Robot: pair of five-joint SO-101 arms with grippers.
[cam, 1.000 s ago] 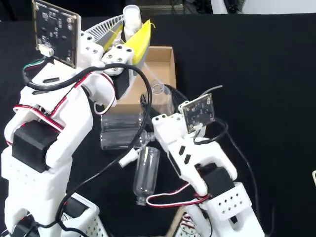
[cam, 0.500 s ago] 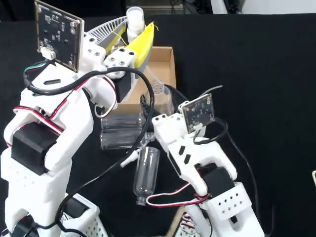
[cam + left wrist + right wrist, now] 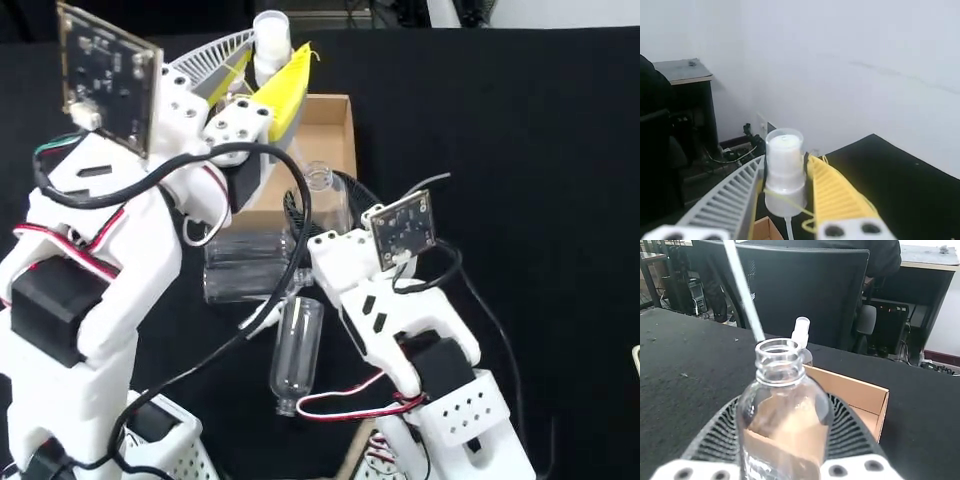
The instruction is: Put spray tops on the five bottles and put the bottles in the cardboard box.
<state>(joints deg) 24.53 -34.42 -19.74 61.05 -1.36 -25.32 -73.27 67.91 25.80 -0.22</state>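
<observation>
Over the last second the left arm's body and its camera board have slid toward the left edge of the high view. The left gripper [image 3: 275, 48] at the top centre has barely shifted. It stays clamped on the spray top [image 3: 784, 172], with the grey finger on one side and the yellow on the other. The right gripper [image 3: 782, 442] has not moved. It is closed round the belly of the upright bottle [image 3: 781, 390], which stands at mid-frame in the high view, just in front of the box [image 3: 325, 125]. We read this as fine alignment: the spray top is held above the bottle and not yet seated, so this bottle is still uncapped.

The tube [image 3: 744, 287] runs down from the upper left of the right wrist view and meets the bottle's rim. We cannot tell whether its tip is inside the mouth or just beside it. A second spray head [image 3: 801, 330] shows behind the mouth near the box's wall, and what it sits on is mostly hidden. In the high view the left arm covers part of the box and part of the loose bottles [image 3: 245, 265] lying on the table [image 3: 540, 150].
</observation>
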